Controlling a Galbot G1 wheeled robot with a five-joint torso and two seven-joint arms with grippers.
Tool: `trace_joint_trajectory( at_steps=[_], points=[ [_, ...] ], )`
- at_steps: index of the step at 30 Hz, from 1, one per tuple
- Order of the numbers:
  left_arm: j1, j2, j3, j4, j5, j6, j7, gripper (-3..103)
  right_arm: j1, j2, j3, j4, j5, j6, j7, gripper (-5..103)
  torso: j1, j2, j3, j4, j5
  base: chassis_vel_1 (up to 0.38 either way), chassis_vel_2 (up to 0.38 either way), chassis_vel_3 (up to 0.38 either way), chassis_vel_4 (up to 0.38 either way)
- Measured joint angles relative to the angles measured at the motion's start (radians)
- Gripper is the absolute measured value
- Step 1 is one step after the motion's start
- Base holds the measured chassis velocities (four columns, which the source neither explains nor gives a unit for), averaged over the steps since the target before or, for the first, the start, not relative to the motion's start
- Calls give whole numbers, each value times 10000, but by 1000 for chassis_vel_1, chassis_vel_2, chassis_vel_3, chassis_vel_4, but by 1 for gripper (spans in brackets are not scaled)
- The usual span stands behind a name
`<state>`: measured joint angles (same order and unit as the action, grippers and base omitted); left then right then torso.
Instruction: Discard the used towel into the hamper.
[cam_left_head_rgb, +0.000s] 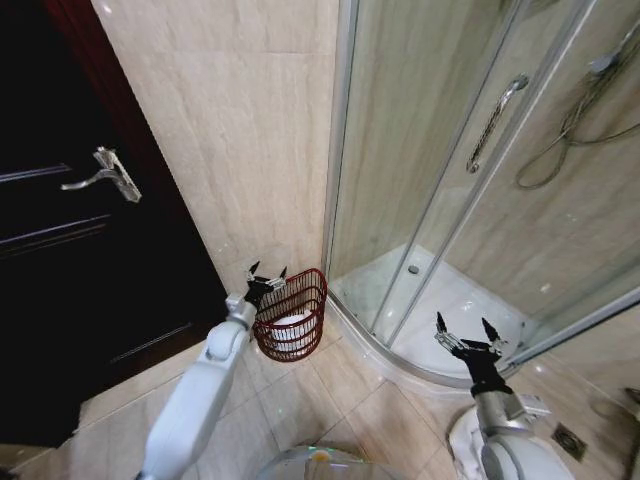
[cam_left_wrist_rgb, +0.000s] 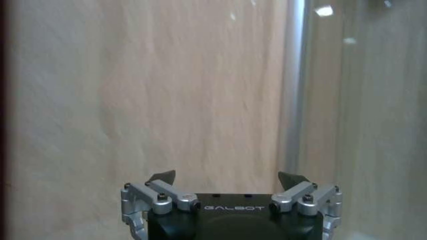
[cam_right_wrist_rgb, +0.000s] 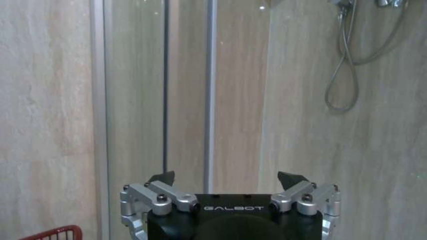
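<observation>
- The hamper (cam_left_head_rgb: 291, 315) is a small round open-weave wire basket, dark reddish-brown, wider at the rim than at the base. It's sitting on the beige tiled floor (cam_left_head_rgb: 330, 400), tucked in the corner where the pale marbled wall (cam_left_head_rgb: 240, 130) meets the shower enclosure's metal frame post (cam_left_head_rgb: 340, 130).
- There's something white down in the hamper, a bunched white towel (cam_left_head_rgb: 290, 325) by the look of it, showing through the wires near the base.
- The left hand (cam_left_head_rgb: 268, 274) sits at the hamper's near-left rim, right up by the top edge, with its two dark fingertips spread apart and nothing between them. I can't tell if it actually touches the wire.
- In the left wrist view that same left hand (cam_left_wrist_rgb: 227, 176) faces the bare marbled wall, fingers wide apart, with the metal frame post (cam_left_wrist_rgb: 291, 90) beside it.
- The right hand (cam_left_head_rgb: 465, 327) is well apart from the hamper, over by the curved white shower tray (cam_left_head_rgb: 455, 300), in front of the glass. Its fingers are spread wide and empty too.
- From the right wrist view, the right hand (cam_right_wrist_rgb: 227, 176) points at the glass shower panels, with a silver shower hose (cam_right_wrist_rgb: 343, 65) looping down the wall behind the glass. A bit of the hamper's red rim (cam_right_wrist_rgb: 57, 232) peeks in at the corner.
- Off on the left side there's a dark wooden door (cam_left_head_rgb: 70, 270) with a silver lever handle (cam_left_head_rgb: 105, 175).
</observation>
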<state>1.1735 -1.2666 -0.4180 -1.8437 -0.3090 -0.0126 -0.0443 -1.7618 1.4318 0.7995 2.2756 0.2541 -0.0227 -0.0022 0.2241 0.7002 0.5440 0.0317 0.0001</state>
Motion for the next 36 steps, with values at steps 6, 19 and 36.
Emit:
trace_joint_trajectory(
  at_steps=[6, 19, 36],
  points=[
    [1218, -573, -1046, -1192, 663, -275, -293, 100, 17, -71, 26, 155, 17, -44, -25, 100, 3, 5, 3, 0, 0, 0, 0, 0, 0],
    [4109, -1617, -2725, -1945, 749, -1965, 831, 100, -168, -13, 139, 289, 188, 25, 2, 100, 6, 14, 9, 2, -1, 0, 0, 0, 0],
    [3312, -1339, -2266, -1970, 1090, -1585, 822, 100, -430, -76, 590, 444, 321, -243, -76, 100, 9, 17, 12, -1, -2, 0, 0, 0, 0]
  ],
)
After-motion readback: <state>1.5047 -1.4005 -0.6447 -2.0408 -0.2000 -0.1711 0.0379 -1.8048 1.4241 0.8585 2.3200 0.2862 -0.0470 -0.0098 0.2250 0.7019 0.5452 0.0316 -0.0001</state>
